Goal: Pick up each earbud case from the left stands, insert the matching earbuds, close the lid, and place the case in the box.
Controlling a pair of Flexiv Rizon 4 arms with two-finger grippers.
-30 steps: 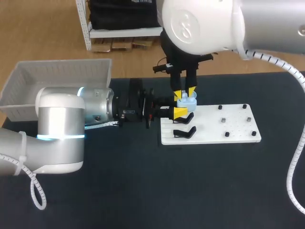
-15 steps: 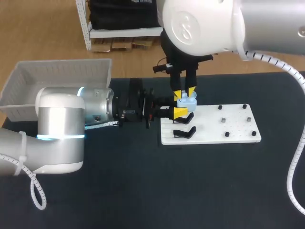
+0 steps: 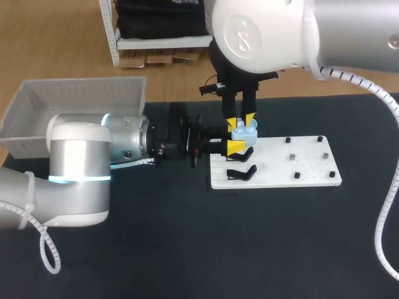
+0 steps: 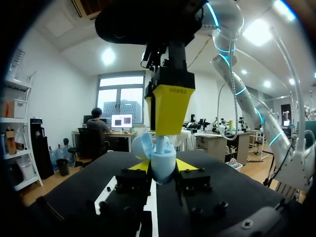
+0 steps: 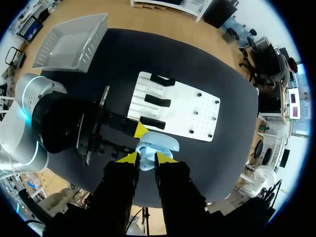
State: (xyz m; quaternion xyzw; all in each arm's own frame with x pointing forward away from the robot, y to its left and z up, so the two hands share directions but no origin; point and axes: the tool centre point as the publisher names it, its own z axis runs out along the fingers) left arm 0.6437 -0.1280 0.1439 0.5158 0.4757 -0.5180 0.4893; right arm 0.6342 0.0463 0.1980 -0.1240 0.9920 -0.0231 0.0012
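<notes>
A black table fills the head view. At its far left corner sits a white plastic box point(image 3: 81, 81) with slotted walls. My left arm point(image 3: 78, 177) comes in from the left and lies low over the table, its wrist pointing toward the middle. The left gripper point(image 3: 238, 139) is level with the table and clamped on the earbud case point(image 3: 245, 132), a pale-blue case held from two sides between its yellow tips. In the left wrist view the case stands upright between those tips with its lid swung open to one side.

My right arm point(image 3: 293, 31) comes in from the upper right and hangs straight down over the case. The right gripper point(image 3: 240, 121) points downward with its yellow tips just above the open case. Its fingers are drawn close together, pinching a small pale-blue earbud point(image 5: 147, 160). In the left wrist view the earbud's stem reaches down from that gripper into the mouth of the case.

Just under and to the right of both grippers lies a white board point(image 3: 274, 169), flat on the table. Along the board's left part are black stands point(image 3: 242, 172). The right wrist view shows three of them in a row, and the left gripper's tip is beside the nearest one. The board's right part carries six small dark pegs point(image 3: 291, 158), set in two rows.
</notes>
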